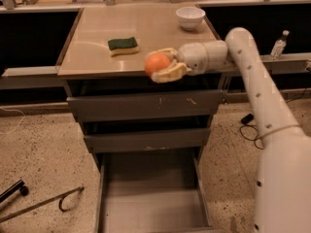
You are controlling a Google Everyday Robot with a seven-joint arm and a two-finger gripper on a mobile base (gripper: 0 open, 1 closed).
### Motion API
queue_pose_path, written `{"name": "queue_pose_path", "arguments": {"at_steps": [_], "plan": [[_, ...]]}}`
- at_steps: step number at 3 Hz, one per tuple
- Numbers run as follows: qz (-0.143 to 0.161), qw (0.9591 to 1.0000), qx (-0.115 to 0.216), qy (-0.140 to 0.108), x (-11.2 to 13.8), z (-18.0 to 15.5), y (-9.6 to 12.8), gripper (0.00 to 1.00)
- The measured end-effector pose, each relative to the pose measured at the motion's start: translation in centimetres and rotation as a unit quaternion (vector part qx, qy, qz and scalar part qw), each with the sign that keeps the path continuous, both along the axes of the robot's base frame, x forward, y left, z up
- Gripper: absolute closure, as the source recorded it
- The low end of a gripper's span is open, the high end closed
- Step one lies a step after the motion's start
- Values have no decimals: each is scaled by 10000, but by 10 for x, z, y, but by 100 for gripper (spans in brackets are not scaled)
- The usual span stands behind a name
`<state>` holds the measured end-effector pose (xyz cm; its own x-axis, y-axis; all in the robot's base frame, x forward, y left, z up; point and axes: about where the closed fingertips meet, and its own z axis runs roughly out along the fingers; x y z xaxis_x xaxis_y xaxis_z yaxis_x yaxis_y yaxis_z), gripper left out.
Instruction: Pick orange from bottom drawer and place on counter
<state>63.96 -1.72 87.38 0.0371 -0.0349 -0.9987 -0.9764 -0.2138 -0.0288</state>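
Observation:
The orange is round and smooth, held between the cream fingers of my gripper. The gripper is shut on it at the level of the counter's front edge, right of the middle. The counter is a glossy beige-tan cabinet top. The bottom drawer is pulled out below, a grey metal tray with a bare floor. My white arm reaches in from the right.
A green and yellow sponge lies on the counter left of the gripper. A white bowl stands at the back right. Two shut grey drawers sit above the open one. A plastic bottle stands at the right; a metal tool lies on the speckled floor.

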Motion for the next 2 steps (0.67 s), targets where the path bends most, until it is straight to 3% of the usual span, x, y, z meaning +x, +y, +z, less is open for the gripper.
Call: {"name": "queue_pose_path", "arguments": {"at_steps": [1,2], "plan": [[509,9987,-95,35,11,28,27,100],[47,9988,-406,-255,50,38,36,100]]}}
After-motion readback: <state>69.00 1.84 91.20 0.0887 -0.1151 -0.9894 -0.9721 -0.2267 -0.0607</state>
